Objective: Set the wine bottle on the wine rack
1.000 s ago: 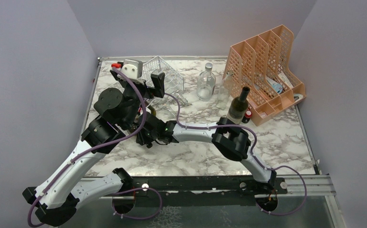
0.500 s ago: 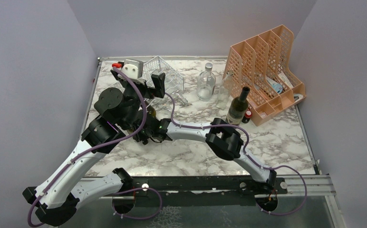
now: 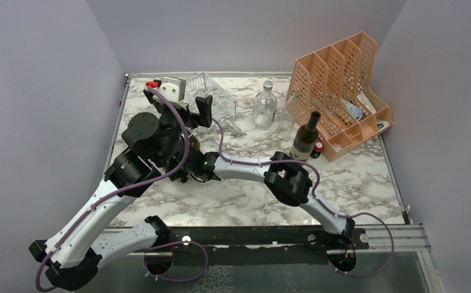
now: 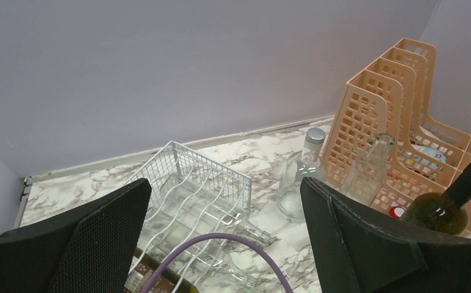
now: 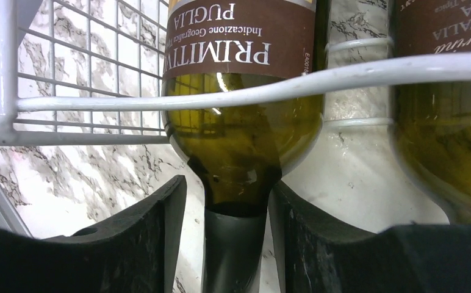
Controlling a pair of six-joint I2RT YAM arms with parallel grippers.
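While the right claw [image 5: 227,186] flanks the neck of the wine bottle [image 5: 239,122], its jaws stand narrowly parted: a sliver of pale bench shows between one finger and the glass, so the grip looks slackened rather than clamped. The bottle lies on its side in the wine rack [image 4: 190,183], its shoulder seated in a dip of the wavy white wire and its brown label facing the right wrist camera. A second bottle [image 5: 446,122] occupies the neighbouring cradle just beside it. The left claw [image 4: 224,183] hovers above the rack with jaws spread wide and nothing between them. From above, the rack sits at the far left of the marbled bench [image 3: 251,201], partly hidden by the left wrist. Well apart to the right stand a clear bottle [image 3: 265,104], an upright dark bottle [image 3: 306,137] and the peach file holder [image 3: 340,85]. Judged from this, the placing itself appears done. What is left is to open the right claw fully and draw it back off the neck without dragging the bottle out of its cradle.
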